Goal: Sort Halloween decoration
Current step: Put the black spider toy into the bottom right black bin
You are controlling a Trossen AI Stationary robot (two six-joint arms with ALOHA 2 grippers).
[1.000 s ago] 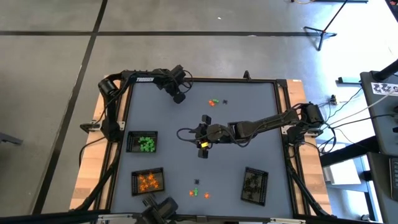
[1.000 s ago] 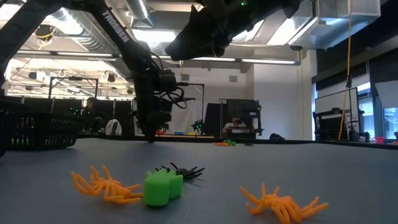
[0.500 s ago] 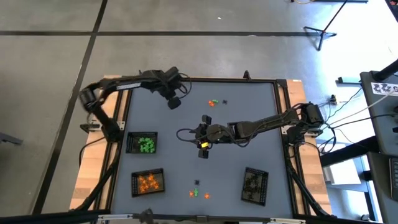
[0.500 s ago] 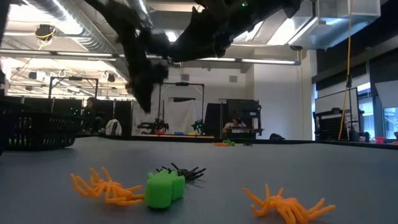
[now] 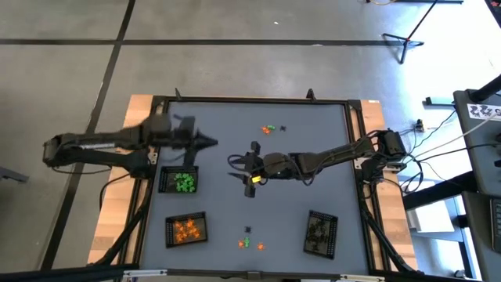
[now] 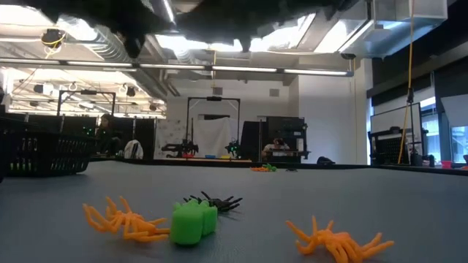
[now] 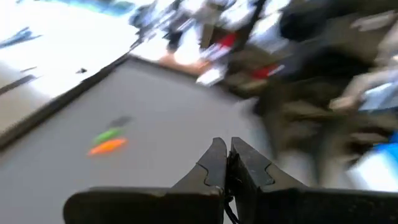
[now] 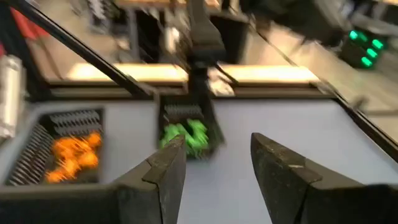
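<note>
Trinkets of bright orange, green and black plastic lie scattered on the grey worktop (image 5: 313,188): one small cluster (image 5: 270,128) near the far edge, another (image 5: 250,241) near the near edge, where the low view shows two orange spiders (image 6: 123,218), a green lump (image 6: 191,221) and a black spider (image 6: 216,200). Three black mesh trays hold sorted pieces: green ones (image 5: 179,180) by the left edge, orange ones (image 5: 186,229) toward the near-left corner, black ones (image 5: 320,232) toward the near-right corner. The left gripper (image 5: 213,142) hangs above the left side, just beyond the green tray, its fingers (image 7: 214,163) pressed together with nothing visible between them. The right gripper (image 5: 235,169) hovers over the middle, fingers (image 8: 169,165) spread and empty.
</note>
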